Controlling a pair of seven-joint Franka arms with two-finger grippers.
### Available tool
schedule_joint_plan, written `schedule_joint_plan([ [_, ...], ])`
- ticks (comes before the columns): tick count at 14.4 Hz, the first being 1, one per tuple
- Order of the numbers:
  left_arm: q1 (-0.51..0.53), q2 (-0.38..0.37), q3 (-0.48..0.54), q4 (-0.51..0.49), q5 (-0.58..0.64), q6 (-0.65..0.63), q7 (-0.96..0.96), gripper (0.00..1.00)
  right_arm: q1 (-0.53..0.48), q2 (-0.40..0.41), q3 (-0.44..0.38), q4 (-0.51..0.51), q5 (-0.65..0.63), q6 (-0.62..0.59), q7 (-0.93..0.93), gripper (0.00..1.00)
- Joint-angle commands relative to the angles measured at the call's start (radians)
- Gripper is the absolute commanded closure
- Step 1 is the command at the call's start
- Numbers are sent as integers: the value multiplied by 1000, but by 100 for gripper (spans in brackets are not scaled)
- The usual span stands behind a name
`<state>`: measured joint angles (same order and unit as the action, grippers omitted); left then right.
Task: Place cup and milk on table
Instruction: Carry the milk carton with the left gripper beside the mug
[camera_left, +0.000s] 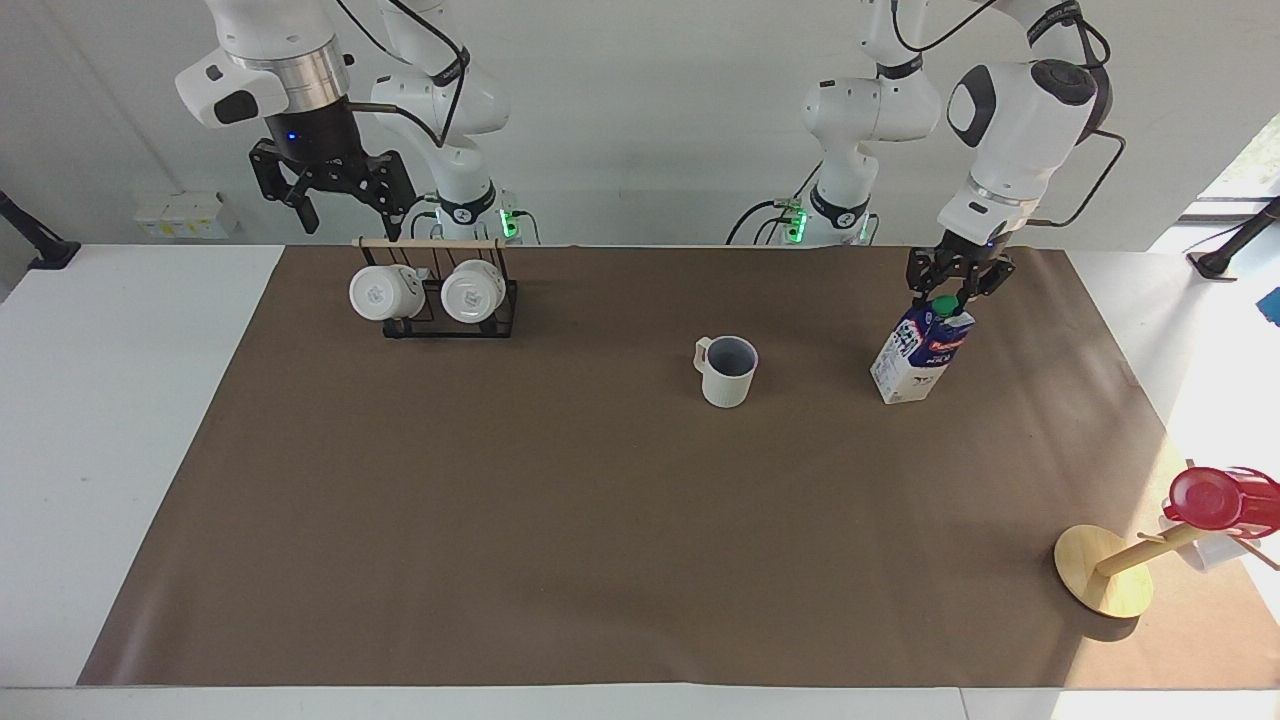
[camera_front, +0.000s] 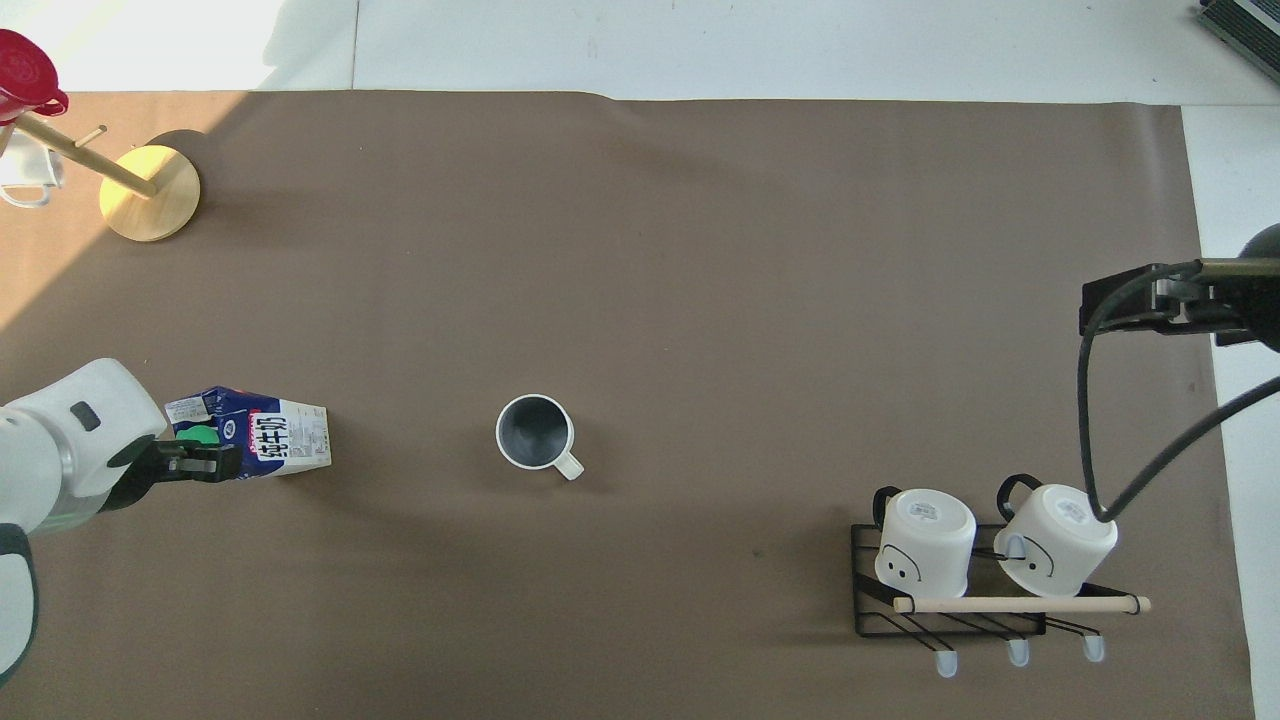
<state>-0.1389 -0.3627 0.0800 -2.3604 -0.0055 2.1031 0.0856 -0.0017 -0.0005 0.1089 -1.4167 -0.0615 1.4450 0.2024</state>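
Left gripper (camera_left: 951, 297) is clamped on your milk (camera_left: 920, 350) top, carton on the mat (camera_left: 600, 520) beside the cup (camera_left: 727, 371), toward the left arm's end. Right gripper (camera_left: 342, 205) hangs spread off to the side of the mug rack (camera_left: 440, 295).

Both arms have glossy white shells with dark grey round joint caps and a silver ring above each black wrist. The left gripper (camera_left: 955, 290) and right gripper (camera_left: 335, 200) are black, skeletal linkages. Black cables loop along the arms, and green lights glow at the bases.
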Motion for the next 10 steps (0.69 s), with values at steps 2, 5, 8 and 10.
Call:
schedule_joint_plan([
  [2,-1,-18,3,-19,-7,-1,3,52,-9,-19,5,-7,14,-52,-26,0],
  [5,-5,-12,1,7,-8,-14,-26,52,-18,-27,3,-11,52,-84,-28,0],
  [8,-28,8,-6,58,-10,-57,-93,52,-18,-27,2,-11,54,-75,-21,0],
  [10,-82,10,-6,64,-11,-70,-183,52,-21,-26,2,-10,54,-71,-12,0],
])
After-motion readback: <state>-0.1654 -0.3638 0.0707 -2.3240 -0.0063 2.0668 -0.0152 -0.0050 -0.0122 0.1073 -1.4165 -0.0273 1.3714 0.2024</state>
